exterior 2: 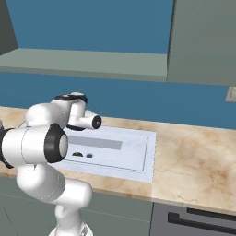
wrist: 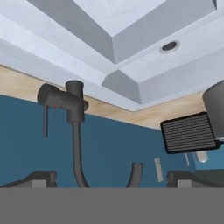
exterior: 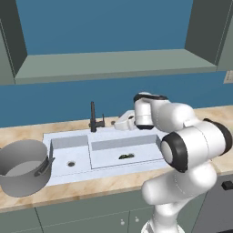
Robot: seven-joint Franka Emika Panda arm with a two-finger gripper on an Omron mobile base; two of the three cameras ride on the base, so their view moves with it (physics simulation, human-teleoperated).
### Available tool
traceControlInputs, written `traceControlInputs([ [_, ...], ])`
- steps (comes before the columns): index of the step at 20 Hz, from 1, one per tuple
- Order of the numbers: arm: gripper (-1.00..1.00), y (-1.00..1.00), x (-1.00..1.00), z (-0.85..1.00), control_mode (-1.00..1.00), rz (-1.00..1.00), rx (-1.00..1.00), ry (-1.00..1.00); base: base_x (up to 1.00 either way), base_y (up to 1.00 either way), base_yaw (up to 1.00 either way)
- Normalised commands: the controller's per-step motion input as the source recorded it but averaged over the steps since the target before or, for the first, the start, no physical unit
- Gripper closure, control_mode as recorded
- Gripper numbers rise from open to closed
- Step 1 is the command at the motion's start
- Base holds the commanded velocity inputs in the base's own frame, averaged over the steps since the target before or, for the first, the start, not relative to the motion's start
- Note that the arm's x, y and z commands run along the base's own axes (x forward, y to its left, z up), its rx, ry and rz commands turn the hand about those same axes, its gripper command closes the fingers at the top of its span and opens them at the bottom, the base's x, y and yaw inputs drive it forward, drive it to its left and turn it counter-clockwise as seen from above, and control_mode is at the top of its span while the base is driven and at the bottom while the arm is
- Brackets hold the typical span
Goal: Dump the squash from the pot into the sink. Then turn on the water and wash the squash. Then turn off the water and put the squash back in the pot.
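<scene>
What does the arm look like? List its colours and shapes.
The arm is glossy white, built of rounded, bulbous segments, with dark bands and caps at the joints. Its hand is white, with small dark fingertips. No cables or markings show.

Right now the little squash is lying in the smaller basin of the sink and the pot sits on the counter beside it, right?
Not quite: the squash lies in the larger basin of the sink, as the left base view shows. The pot does sit on the counter beside it.

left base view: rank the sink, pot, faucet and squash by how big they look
1. sink
2. pot, though it sits nearer the camera
3. faucet
4. squash
</scene>
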Motion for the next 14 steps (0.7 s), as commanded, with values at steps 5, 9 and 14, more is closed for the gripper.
traceControlInputs([
  [5,-1.0,0.1,0.07,-0.09,-1.0,0.0,0.03,-0.04,0.0,0.0,0.0],
  [9,-1.0,0.04,0.14,0.0,-1.0,0.0,0.06,-0.02,0.0,0.0,0.0],
  [14,-1.0,0.0,0.24,-0.01,-1.0,0.0,0.06,0.0,0.0,0.0,0.0],
])
